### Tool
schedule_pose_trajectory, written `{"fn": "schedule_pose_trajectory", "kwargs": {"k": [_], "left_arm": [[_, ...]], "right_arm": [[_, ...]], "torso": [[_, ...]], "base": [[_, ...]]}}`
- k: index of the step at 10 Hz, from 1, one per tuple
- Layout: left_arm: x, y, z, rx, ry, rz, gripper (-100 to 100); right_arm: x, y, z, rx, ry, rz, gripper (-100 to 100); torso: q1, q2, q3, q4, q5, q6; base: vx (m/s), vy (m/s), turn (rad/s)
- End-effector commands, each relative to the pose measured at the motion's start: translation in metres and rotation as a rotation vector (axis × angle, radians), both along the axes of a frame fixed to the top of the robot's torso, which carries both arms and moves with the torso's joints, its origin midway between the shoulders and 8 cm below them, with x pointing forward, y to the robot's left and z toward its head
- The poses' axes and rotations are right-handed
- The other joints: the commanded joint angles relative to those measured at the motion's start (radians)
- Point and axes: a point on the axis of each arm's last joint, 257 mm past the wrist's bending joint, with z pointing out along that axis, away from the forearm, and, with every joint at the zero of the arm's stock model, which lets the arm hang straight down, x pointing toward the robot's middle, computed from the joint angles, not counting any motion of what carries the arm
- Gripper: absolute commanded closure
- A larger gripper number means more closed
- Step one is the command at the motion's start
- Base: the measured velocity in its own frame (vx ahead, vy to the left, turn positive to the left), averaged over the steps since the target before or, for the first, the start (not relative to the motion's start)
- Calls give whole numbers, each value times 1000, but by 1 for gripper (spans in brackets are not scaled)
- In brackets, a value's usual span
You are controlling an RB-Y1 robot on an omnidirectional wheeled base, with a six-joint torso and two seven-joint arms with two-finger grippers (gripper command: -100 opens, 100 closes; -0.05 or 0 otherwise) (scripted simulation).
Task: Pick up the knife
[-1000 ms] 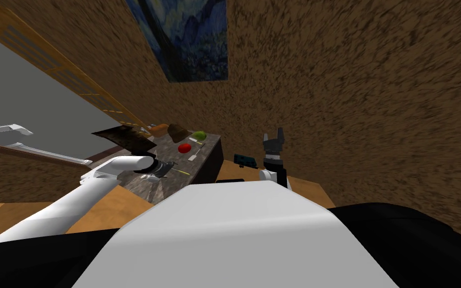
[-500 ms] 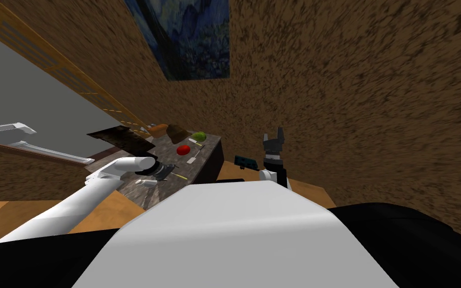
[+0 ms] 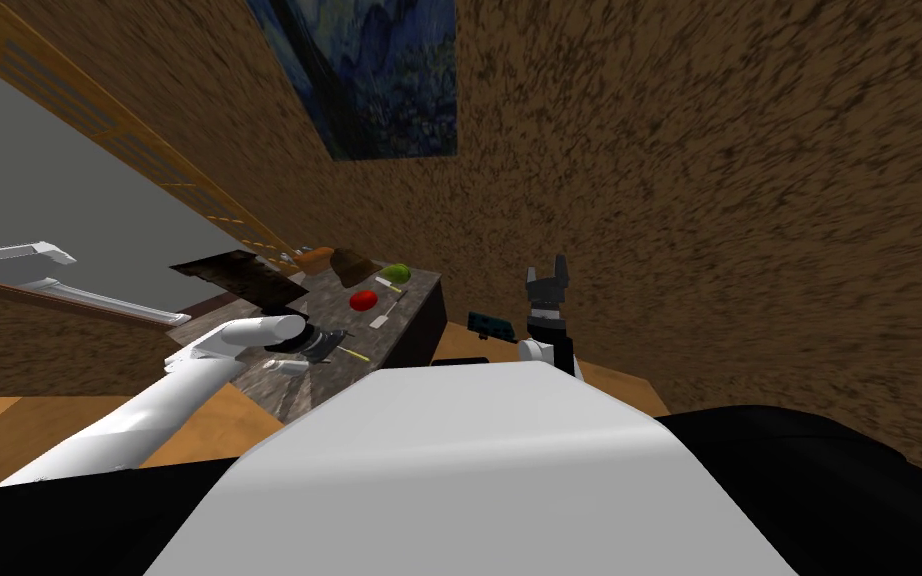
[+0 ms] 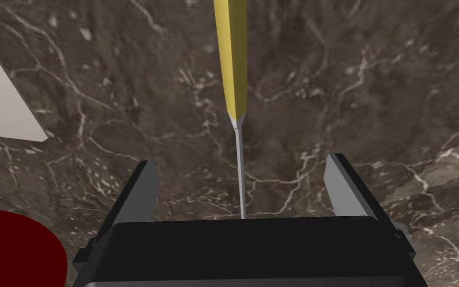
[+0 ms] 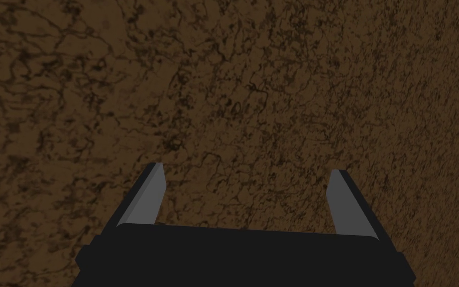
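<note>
Wrist view: knife (image 4: 234, 89) between left gripper's (image 4: 241, 167) spread jaws

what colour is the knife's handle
The knife handle is yellow, its blade thin and grey; the left wrist view shows it best.

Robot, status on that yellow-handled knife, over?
Left end effector open, straddling the knife blade on the marble counter. Right end effector open, idle. Red object beside, not blocking.

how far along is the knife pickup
Done: the left gripper sits over the knife on the marble counter, open, one finger either side of the blade. In hand: nothing gripped yet. Left: close on it and lift. The right gripper is open, away from the counter.
</note>
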Motion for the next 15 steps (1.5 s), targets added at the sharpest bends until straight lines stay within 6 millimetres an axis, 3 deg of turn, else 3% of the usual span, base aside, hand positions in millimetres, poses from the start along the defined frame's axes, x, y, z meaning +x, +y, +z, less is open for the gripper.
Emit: {"fn": "schedule_pose_trajectory", "kwargs": {"k": [1,5,6,7,11,12,13,14,15], "left_arm": [[-2,8,-4,1,-2,-7,-100],[-7,28,-13,3,-4,-18,-100],[-7,24,-11,2,-3,-13,-100],[-7,25,-12,3,-4,-17,100],[-6,25,-11,3,-7,-18,100],[-6,25,-11,3,-7,-18,0],[9,34,9,33,-39,-30,-100],[6,21,3,-4,-33,-33,-100],[11,20,9,-4,-45,-39,-100]], "right_arm": [[0,0,0,0,0,0,0],[0,0,0,0,0,0,0],[0,0,0,0,0,0,0],[0,0,0,0,0,0,0],[0,0,0,0,0,0,0],[0,0,0,0,0,0,0],[0,0,0,0,0,0,0],[0,0,0,0,0,0,0],[0,0,0,0,0,0,0]], "torso": [[0,0,0,0,0,0],[0,0,0,0,0,0],[0,0,0,0,0,0],[1,1,0,0,0,0],[6,3,2,0,2,-1],[6,4,2,0,2,-1],[6,4,2,0,2,-1],[5,4,2,0,2,-1],[1,7,4,1,2,-2]], "base": [[30,-56,33],[23,-58,25],[9,-25,10],[0,0,0],[1,-1,-5],[0,0,0],[-8,-11,11],[-71,-83,65],[-96,-137,84]]}}
